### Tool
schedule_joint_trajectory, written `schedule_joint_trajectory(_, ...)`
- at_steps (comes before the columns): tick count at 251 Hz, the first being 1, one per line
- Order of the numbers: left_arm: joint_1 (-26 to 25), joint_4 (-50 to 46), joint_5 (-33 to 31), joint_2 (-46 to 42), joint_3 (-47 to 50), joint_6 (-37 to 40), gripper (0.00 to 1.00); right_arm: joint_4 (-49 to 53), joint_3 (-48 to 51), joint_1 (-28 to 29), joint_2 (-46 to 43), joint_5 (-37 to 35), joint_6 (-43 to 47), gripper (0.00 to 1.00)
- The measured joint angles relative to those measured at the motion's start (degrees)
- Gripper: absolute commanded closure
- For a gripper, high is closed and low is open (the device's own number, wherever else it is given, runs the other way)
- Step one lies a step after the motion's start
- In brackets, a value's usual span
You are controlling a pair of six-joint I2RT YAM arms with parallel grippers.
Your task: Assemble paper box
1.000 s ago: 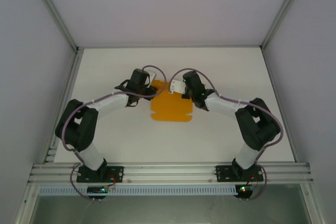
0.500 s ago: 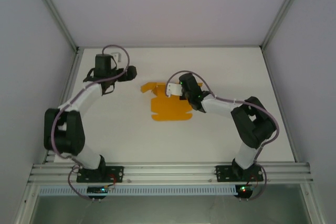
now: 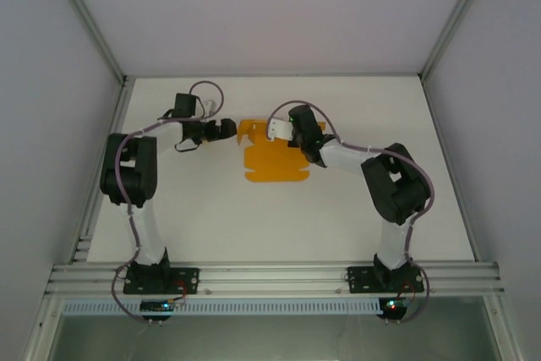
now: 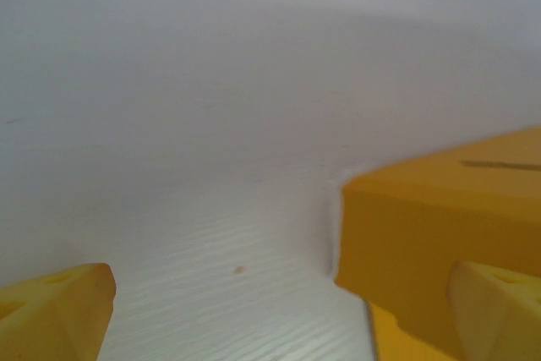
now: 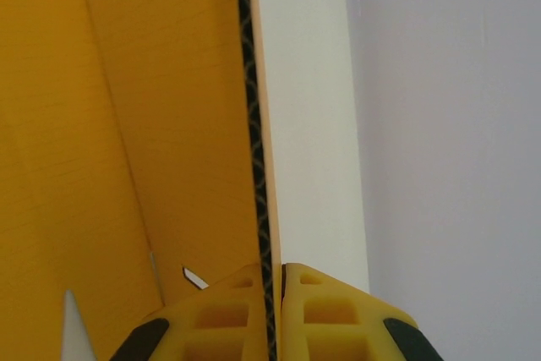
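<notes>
Now, left gripper: wide, empty.
Right gripper: pinching box flap.
Risk: thin edge-grip could slip, creasing flap.

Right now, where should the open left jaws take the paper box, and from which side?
Probably the far-left flap of the paper box, approached from the left: it stands lifted off the table, facing the left jaws, while the right jaws pinch the far edge.
</notes>
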State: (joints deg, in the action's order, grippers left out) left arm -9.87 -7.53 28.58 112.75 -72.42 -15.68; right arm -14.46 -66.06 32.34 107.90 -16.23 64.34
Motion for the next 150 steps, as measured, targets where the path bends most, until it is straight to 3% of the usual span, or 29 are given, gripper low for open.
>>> schedule_joint_trajectory(38, -1.92, 2.71, 3.48, 1.31, -0.50, 1.29, 0.06, 1.03, -2.64, -0.61, 1.64, 0.15, 0.07, 1.00)
schedule_joint_trajectory(69, -2.14, 4.20, 6.16, 1.79, -0.33, 1.66, 0.06, 8.11, -5.95, -1.86, 1.53, 2.12, 0.22, 1.00)
schedule_joint_trajectory(94, -2.14, 5.95, 6.97, -0.35, 2.86, 1.51, 0.01, 22.97, -11.93, -3.30, 0.33, 6.99, 0.20, 1.00)
schedule_joint_trajectory(121, -1.27, 6.91, 7.43, -8.20, 11.10, 0.24, 0.00, 42.95, -21.53, -4.66, -0.63, 14.25, 0.22, 1.00)
schedule_joint_trajectory(150, 0.68, 6.88, 6.60, -16.96, 16.22, -1.18, 0.01, 56.63, -25.90, -4.26, -2.47, 18.58, 0.74, 1.00)
